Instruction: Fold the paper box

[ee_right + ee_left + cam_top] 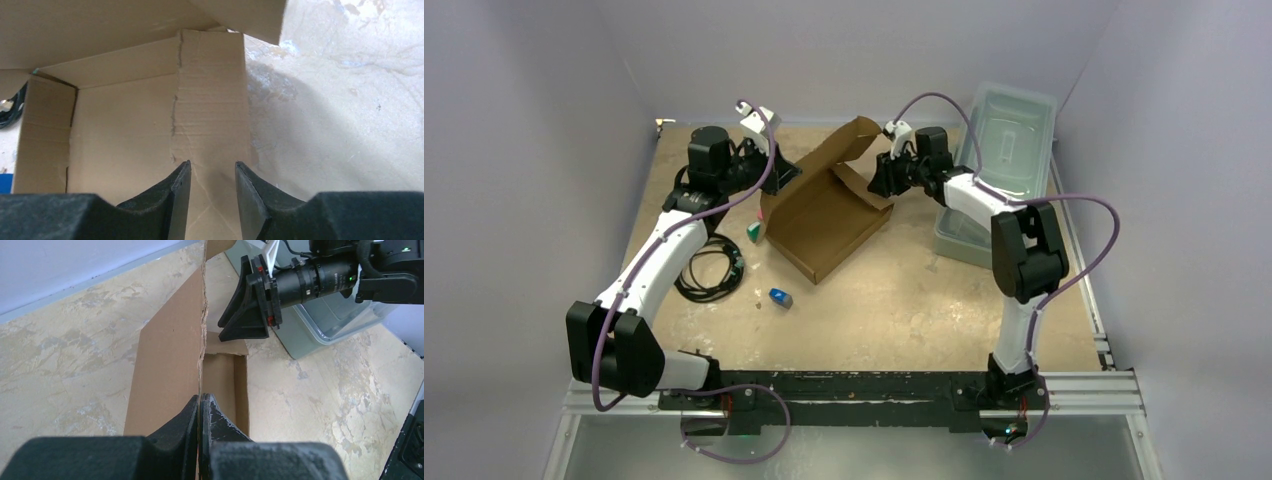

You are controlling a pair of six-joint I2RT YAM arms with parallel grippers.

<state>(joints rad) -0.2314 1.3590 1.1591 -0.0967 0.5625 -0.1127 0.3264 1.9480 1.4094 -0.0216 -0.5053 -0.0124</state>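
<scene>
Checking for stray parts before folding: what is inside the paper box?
Only bare cardboard shows inside the paper box; no loose item. The far corner beneath the raised flap is covered, so unseen.

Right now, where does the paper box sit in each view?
Top: box at centre, far flap raised.
Left wrist: box wall edge-on, rising from the shut left hand.
Right wrist: box fills left and centre, beyond the open right hand.
Shared: the mottled tan table.
</scene>
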